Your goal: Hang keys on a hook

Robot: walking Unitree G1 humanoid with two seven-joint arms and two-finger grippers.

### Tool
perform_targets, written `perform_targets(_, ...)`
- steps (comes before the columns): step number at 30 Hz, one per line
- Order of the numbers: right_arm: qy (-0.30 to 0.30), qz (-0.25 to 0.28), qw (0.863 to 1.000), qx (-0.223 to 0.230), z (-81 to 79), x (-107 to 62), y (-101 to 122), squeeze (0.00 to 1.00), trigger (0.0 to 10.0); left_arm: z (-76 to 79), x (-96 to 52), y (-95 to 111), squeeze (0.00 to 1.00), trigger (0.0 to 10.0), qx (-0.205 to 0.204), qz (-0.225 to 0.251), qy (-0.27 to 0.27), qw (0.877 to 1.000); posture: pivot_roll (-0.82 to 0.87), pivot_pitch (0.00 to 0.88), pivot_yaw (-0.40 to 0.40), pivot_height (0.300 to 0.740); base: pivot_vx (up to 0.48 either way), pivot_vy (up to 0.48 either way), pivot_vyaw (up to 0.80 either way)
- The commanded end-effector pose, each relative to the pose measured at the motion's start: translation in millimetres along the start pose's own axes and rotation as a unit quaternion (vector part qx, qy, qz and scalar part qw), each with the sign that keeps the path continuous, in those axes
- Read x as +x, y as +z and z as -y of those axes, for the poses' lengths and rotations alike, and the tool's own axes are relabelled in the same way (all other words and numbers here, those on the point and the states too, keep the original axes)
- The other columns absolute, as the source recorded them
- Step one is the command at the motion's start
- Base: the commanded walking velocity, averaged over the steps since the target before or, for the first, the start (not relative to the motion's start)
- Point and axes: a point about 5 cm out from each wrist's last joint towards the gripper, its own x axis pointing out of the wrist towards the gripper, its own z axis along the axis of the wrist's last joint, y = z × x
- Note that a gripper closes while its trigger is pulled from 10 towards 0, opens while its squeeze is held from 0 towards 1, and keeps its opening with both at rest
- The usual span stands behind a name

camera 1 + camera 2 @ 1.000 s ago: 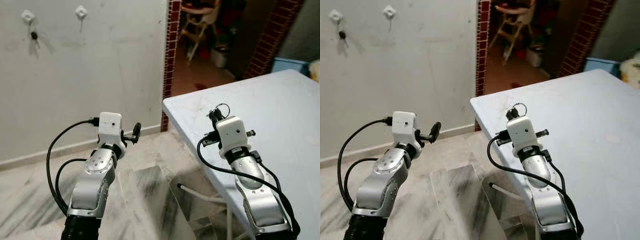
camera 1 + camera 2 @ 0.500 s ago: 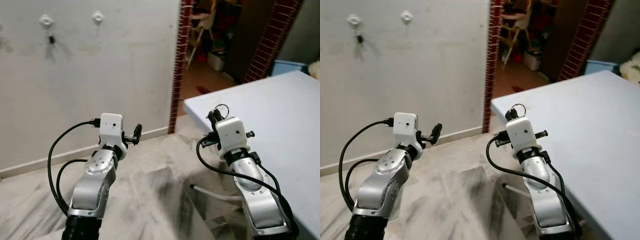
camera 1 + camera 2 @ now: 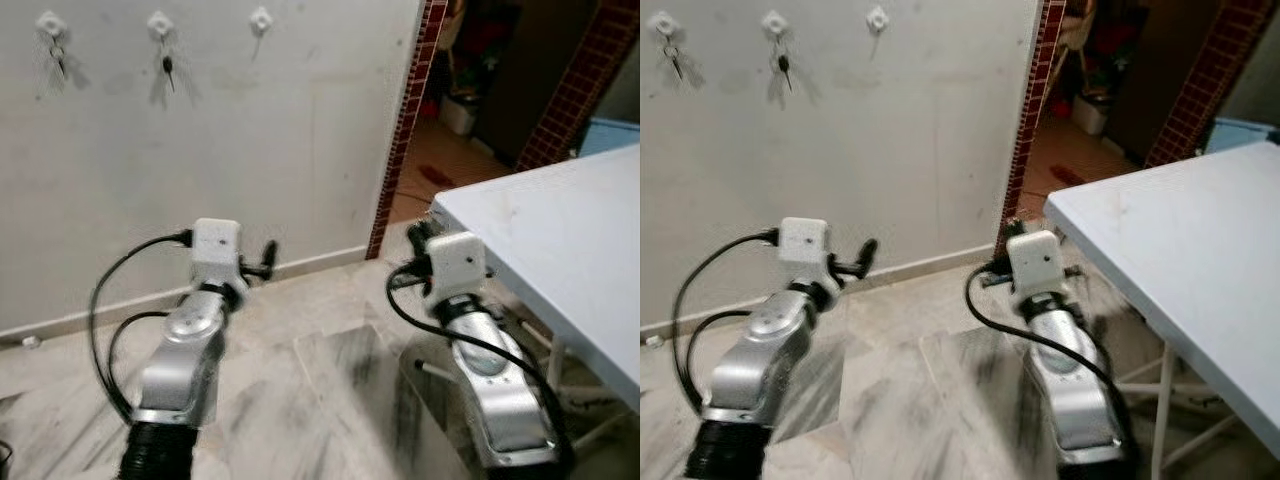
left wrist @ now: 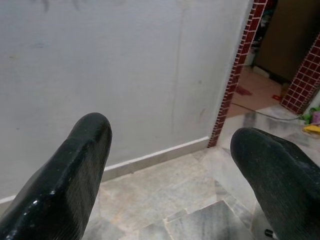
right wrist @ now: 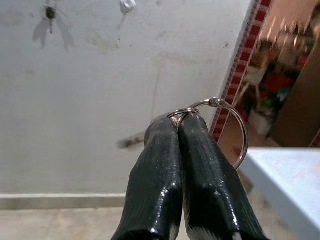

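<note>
A metal key ring [image 5: 231, 131] was held pinched between the closed fingers of the right gripper [image 5: 178, 122], standing out past the fingertips. The ring's plane lay roughly along the fingers' length, its loop bulging to one side of them. No key blade could be made out on it. The right gripper [image 3: 1012, 228] was raised in front of the white wall [image 3: 300, 130], beside the corner of a white table [image 3: 1180, 250]. Three white hooks [image 3: 261, 19] were fixed high on the wall; small dark items hung from two of them. The left gripper [image 4: 170, 150] was held with its fingers [image 4: 80, 165] spread wide and empty, facing the wall's base.
</note>
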Motion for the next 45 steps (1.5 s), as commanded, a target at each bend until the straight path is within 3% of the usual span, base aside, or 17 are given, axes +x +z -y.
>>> perform_targets(1,-0.024,-0.017,0.999,0.016,11.5,-1.8,-6.0,0.00,10.0,10.1,1.3,1.1,0.00,10.0,-0.005,0.002,-0.028,1.000,0.13,0.000,-0.034,0.740,0.000,0.000,0.00)
perform_targets(21,-0.083,-0.045,0.994,0.063,4.0,-15.3,-25.8,0.00,10.0,21.2,1.9,0.0,0.00,10.0,0.026,-0.034,-0.121,0.992,0.14,0.000,0.118,0.740,0.000,0.000,0.00)
perform_targets(34,-0.079,-0.046,0.994,0.062,6.9,-13.5,-24.9,0.00,10.0,24.6,-0.8,-6.1,0.00,10.0,-0.013,-0.047,-0.106,0.993,0.14,0.000,0.079,0.740,0.000,0.000,0.00)
perform_targets(45,-0.050,-0.048,0.996,0.052,4.8,-9.7,-21.7,0.00,10.0,22.7,-1.1,-6.8,0.00,10.0,-0.023,-0.036,-0.081,0.996,0.15,0.000,0.005,0.740,0.000,0.441,0.00)
